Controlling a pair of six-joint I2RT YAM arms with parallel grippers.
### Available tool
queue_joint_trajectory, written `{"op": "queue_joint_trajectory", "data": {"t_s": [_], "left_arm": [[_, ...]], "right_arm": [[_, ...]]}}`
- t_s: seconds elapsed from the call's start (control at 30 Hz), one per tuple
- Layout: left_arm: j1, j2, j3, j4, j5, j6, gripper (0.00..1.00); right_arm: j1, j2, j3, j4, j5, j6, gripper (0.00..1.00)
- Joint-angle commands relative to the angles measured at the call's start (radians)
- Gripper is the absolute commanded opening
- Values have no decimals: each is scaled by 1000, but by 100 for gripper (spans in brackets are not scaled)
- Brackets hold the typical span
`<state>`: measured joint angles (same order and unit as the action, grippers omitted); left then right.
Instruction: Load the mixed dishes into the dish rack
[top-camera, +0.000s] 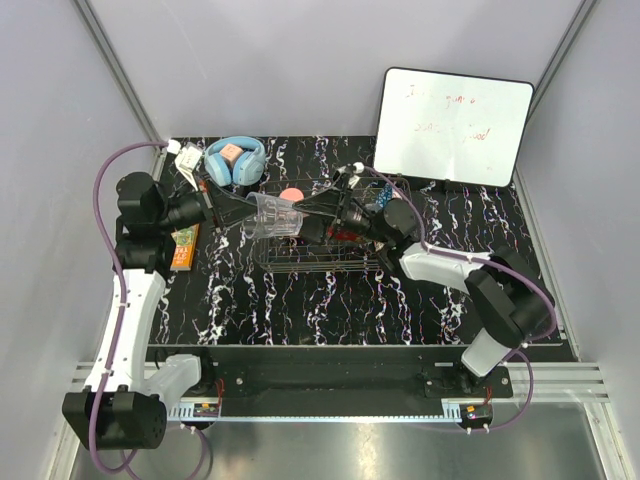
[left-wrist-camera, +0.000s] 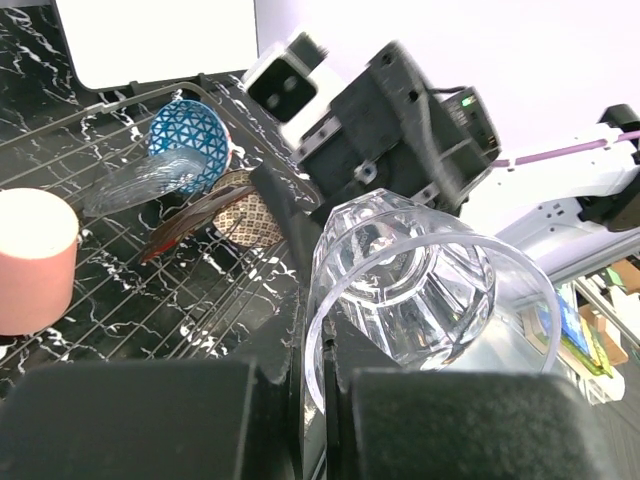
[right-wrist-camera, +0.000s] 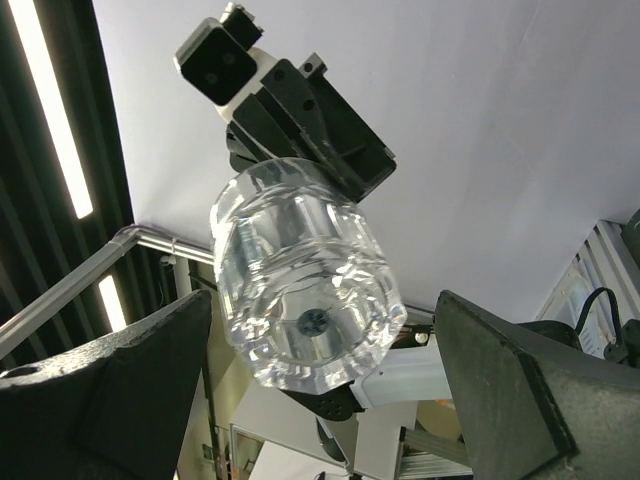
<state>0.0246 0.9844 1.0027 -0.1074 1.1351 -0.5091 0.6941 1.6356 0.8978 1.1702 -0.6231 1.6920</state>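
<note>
Blue over-ear headphones (top-camera: 235, 160) far left on black white-veined tabletop (top-camera: 330, 310); white rectangular whiteboard (top-camera: 452, 126), faint red scribble, far right; orange-green flat packet (top-camera: 184, 248) at left edge.

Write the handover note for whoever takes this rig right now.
Left gripper: shut on the clear glass tumbler, pinching its rim and holding it in the air over the dish rack.
Right gripper: open, one finger on either side of the tumbler's base, not closed on it.
Done: the salmon-pink cup, blue patterned bowl, cream lattice bowl and red floral plate are in the rack.
Left: only the tumbler. This looks like a handover to the right arm, which would then set it in the rack.
</note>
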Motion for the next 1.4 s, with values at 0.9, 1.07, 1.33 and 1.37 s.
{"op": "queue_joint_trajectory", "data": {"t_s": [0.9, 1.07, 1.33, 1.37], "left_arm": [[3, -6, -64, -118, -8, 221, 0], [5, -6, -62, -193, -49, 323, 0], [14, 16, -3, -377, -168, 490, 58], [20, 16, 13, -396, -176, 498, 61]], "right_arm": [[74, 101, 116, 201, 6, 90, 47], [67, 89, 115, 178, 2, 94, 12], [2, -16, 87, -88, -47, -33, 0], [-5, -43, 105, -152, -72, -67, 0]]}}
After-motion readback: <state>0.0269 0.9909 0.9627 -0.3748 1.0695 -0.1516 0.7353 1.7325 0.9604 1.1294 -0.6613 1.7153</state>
